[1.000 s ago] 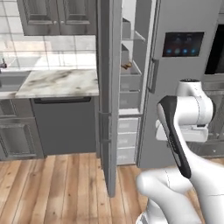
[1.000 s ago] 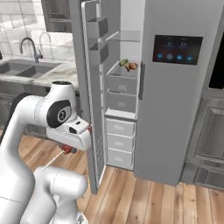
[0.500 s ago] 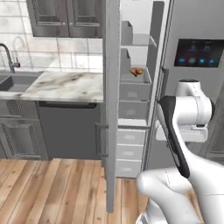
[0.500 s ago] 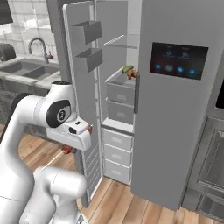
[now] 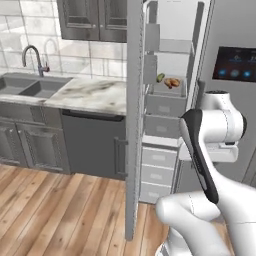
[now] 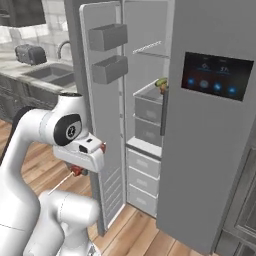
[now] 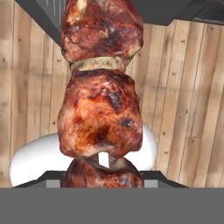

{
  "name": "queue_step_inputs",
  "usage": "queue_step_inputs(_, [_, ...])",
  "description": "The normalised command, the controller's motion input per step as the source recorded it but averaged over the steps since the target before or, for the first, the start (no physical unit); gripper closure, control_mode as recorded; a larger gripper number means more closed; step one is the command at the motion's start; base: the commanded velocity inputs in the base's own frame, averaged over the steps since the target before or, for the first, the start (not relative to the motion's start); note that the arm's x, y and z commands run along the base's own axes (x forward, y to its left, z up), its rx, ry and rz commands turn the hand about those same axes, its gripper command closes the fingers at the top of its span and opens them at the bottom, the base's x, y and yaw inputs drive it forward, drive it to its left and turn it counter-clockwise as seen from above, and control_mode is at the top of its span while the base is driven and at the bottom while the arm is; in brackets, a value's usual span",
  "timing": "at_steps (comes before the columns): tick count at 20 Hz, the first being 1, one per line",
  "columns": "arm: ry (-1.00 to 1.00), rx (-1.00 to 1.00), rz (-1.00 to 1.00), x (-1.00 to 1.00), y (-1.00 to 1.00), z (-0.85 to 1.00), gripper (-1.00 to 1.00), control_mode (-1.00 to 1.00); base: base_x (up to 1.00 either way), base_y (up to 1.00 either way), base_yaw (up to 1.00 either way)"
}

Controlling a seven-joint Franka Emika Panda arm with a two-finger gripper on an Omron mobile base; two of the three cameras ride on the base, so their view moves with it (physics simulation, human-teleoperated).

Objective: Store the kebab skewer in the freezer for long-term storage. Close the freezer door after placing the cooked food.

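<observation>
Hand view: claw closed tight, apparently on the kebab skewer, fingertips showing on either side of the charred meat.

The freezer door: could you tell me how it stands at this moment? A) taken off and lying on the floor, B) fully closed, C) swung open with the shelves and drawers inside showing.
C: the freezer door stands swung out, its grey bins facing in, and the freezer shows its white interior and drawers.
</observation>
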Motion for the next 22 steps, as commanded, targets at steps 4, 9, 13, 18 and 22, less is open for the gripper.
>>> queue_step_inputs(4, [0.00, 0.00, 0.00, 0.00, 0.00, 0.00, 1.00, 1.00, 0.03, -0.64, 0.17])
queue_step_inputs(9, [0.00, 0.00, 0.00, 0.00, 0.00, 0.00, 1.00, 1.00, 0.08, -0.50, 0.09])
queue_step_inputs(13, [0.00, 0.00, 0.00, 0.00, 0.00, 0.00, 1.00, 1.00, 0.19, -0.18, 0.03])
queue_step_inputs(18, [0.00, 0.00, 0.00, 0.00, 0.00, 0.00, 1.00, 1.00, 0.45, -0.16, 0.00])
queue_step_inputs(22, [0.00, 0.00, 0.00, 0.00, 0.00, 0.00, 1.00, 1.00, 0.37, -0.20, -0.04])
